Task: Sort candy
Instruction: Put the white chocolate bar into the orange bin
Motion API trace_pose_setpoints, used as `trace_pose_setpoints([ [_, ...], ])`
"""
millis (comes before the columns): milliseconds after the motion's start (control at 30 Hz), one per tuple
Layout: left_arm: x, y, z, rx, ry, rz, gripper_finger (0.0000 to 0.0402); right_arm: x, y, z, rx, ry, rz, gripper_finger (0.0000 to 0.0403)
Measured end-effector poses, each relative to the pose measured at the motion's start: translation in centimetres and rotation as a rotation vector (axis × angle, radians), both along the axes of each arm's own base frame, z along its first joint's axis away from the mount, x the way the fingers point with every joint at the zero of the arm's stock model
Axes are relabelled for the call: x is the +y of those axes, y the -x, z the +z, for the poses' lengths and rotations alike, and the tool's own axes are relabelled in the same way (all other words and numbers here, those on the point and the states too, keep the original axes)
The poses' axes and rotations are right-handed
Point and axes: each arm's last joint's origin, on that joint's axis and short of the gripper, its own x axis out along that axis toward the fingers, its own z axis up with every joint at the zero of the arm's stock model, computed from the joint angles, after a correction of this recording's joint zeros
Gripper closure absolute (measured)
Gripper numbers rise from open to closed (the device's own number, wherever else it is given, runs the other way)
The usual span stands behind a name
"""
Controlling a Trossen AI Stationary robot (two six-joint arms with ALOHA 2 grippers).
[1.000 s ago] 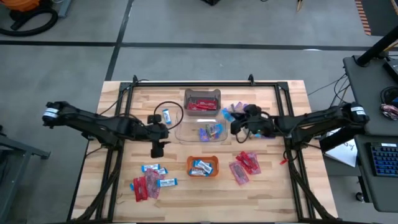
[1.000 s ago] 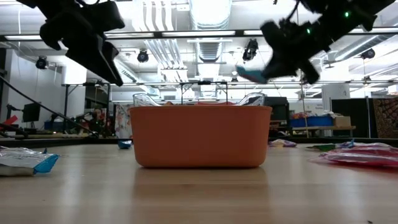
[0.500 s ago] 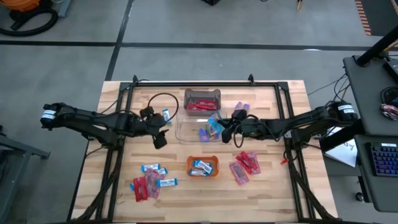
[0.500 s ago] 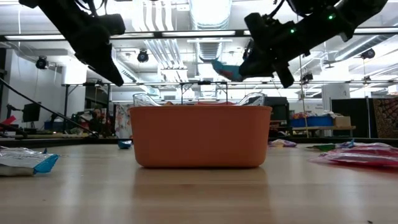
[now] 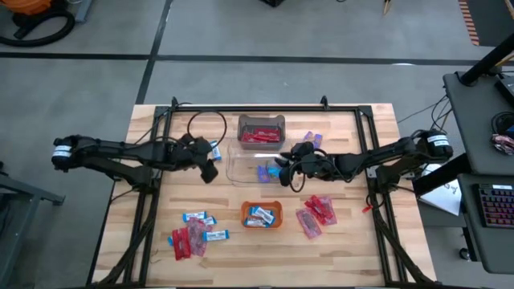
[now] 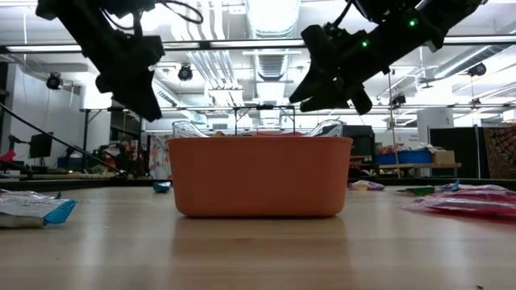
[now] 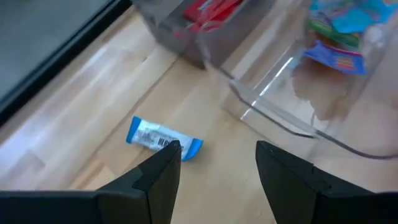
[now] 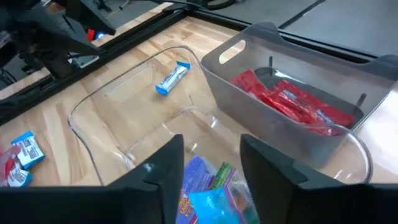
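Right gripper [image 5: 283,167] now sits over the clear bin [image 5: 241,171], fingers apart, blue candy [image 8: 211,200] released inside; left gripper [image 5: 210,163] has shifted toward the lone blue-and-white bar [image 7: 163,137].

In the low view the orange tray [image 6: 260,177] hides most of the 2 bins behind it. Wrapper print on the candy [image 5: 193,235] is too small to read from above.

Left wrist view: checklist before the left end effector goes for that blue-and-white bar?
1. Left end effector open and empty: ok.
2. Blue-and-white bar lying alone on the wood, nothing on it: ok.
3. Bar centred in the gap: not ok, it sits by one finger.
4. Room between the other finger and the clear bin rim: cannot tell.
5. Right end effector out of the way: ok, open over the clear bin.
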Motion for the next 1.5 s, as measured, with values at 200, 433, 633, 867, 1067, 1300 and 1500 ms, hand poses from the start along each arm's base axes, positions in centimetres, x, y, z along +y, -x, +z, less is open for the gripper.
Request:
trace_pose_setpoints([
  [200,1.0,0.3,-1.7,-0.055,0.066,0.148,0.021,0.0,0.1,0.3,-0.001,0.015,0.009,0.0214],
  [433,2.9,0.3,-4.0,-0.119,0.129,0.271,0.021,0.0,0.1,0.2,0.014,0.017,0.012,0.0204],
  [633,4.7,0.0,-5.7,-0.102,0.157,0.288,0.021,0.0,0.1,0.1,0.02,0.018,0.014,0.0204],
  [867,6.5,-0.6,-8.1,-0.021,0.169,0.361,0.021,0.0,0.1,0.1,0.021,0.018,0.016,0.0204],
  [1067,7.2,-1.8,-9.7,-0.028,0.158,0.347,0.021,0.0,0.1,0.1,0.021,0.018,0.017,0.0204],
  [1300,8.0,-2.1,-11.5,0.035,0.163,0.386,0.021,0.0,0.1,0.1,0.021,0.018,0.017,0.0204],
  [1500,8.0,-2.2,-12.3,0.069,0.164,0.392,0.0238,0.0,0.1,0.1,0.02,0.016,0.015,0.0204],
])
